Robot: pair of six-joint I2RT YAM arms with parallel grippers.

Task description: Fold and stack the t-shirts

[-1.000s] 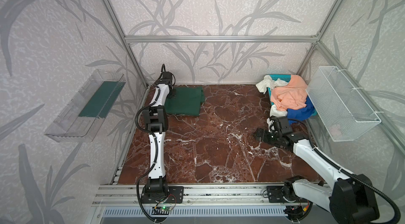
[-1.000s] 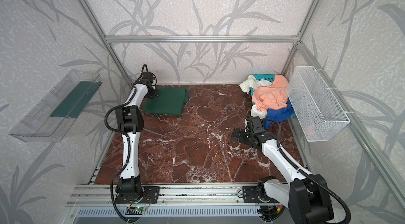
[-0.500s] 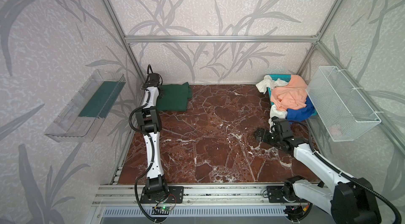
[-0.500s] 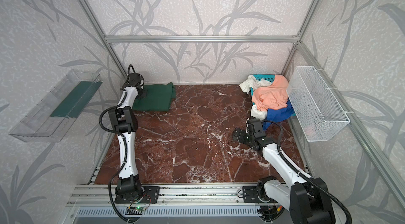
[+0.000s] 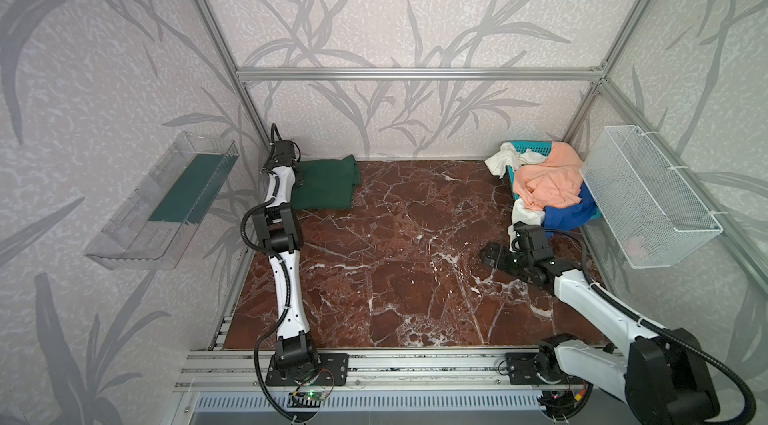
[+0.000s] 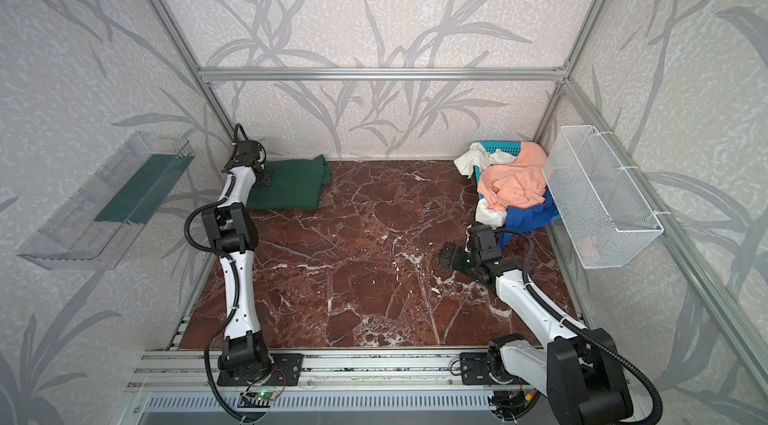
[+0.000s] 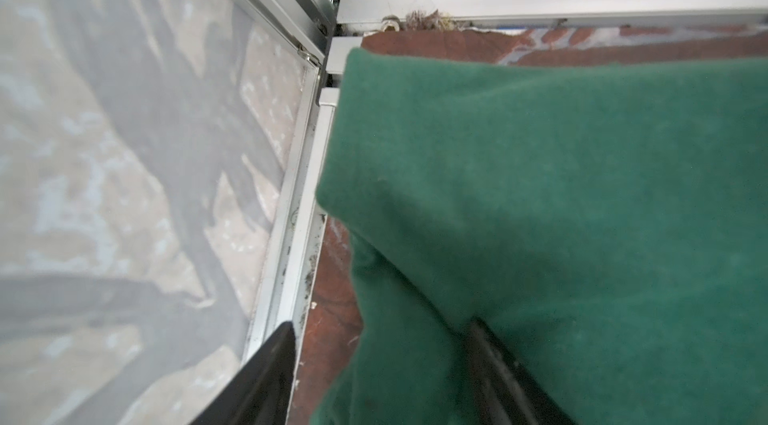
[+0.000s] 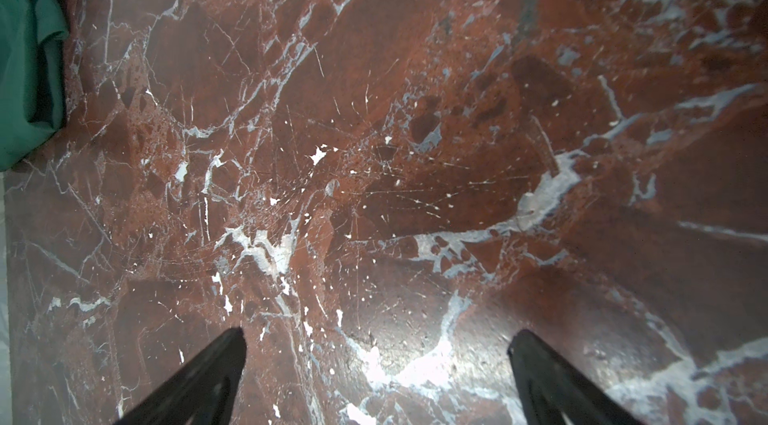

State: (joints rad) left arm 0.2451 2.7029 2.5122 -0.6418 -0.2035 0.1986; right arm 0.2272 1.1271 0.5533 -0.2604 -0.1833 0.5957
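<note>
Red-brown marble tabletop (image 5: pixel 395 261), white veins all over it. A teal slotted plastic basket (image 5: pixel 536 148) sits in the far right corner. Just beside it a white wire-mesh basket (image 5: pixel 652 211) hangs on the right wall, with something pinkish in its near end, too blurry to call. On the left wall there's a clear plastic bin (image 5: pixel 137 232) with a dark green liner (image 5: pixel 187 190). Aluminium frame (image 5: pixel 415 74), grey leafy wallpaper (image 5: pixel 415 7) all round.
</note>
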